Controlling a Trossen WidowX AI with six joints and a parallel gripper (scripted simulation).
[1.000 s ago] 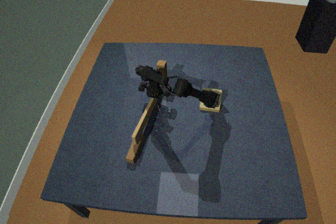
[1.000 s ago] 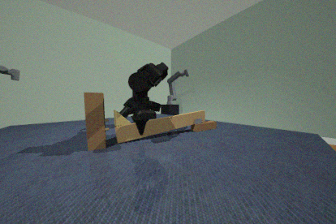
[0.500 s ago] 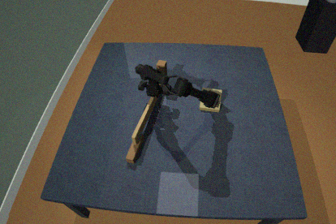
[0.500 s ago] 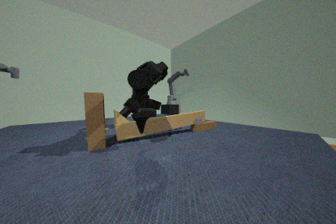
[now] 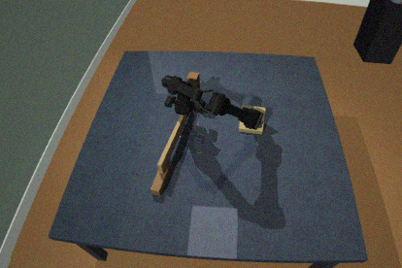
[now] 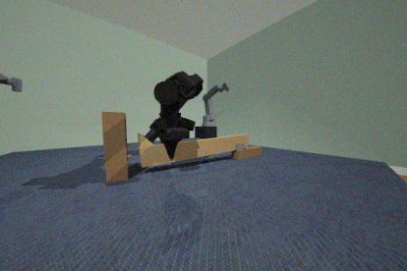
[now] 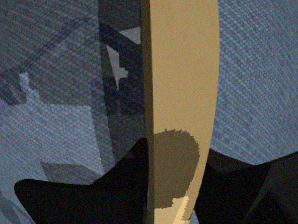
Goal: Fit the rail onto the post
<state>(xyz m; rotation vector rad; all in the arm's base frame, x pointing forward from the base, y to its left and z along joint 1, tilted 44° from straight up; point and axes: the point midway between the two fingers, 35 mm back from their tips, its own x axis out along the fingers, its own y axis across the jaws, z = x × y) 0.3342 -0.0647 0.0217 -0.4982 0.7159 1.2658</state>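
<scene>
The arm (image 5: pixel 220 104) (image 6: pixel 179 85) stretches out from its base, bent, and reaches over the near part of the rail (image 5: pixel 171 148) (image 6: pixel 218 145) (image 7: pixel 185 75). Its wrist (image 6: pixel 170 110) sits above the rail, pitched down toward it. The gripper (image 6: pixel 171 147) (image 7: pixel 160 143) points downward, closed on the rail, one dark finger on each side of it.

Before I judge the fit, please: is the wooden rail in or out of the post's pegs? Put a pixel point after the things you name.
Out: a gap separates the rail (image 5: pixel 171 146) (image 6: pixel 215 145) (image 7: pixel 184 75) from the post (image 5: pixel 193 76) (image 6: pixel 115 147).

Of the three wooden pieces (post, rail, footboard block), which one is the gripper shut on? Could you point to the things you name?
The long, pale rail (image 5: pixel 171 147) (image 6: pixel 218 145) (image 7: pixel 185 75); the gripper's (image 6: pixel 171 149) fingers clamp it, touching neither post (image 6: pixel 115 147) nor block (image 5: pixel 157 186) (image 6: pixel 248 152).
</scene>
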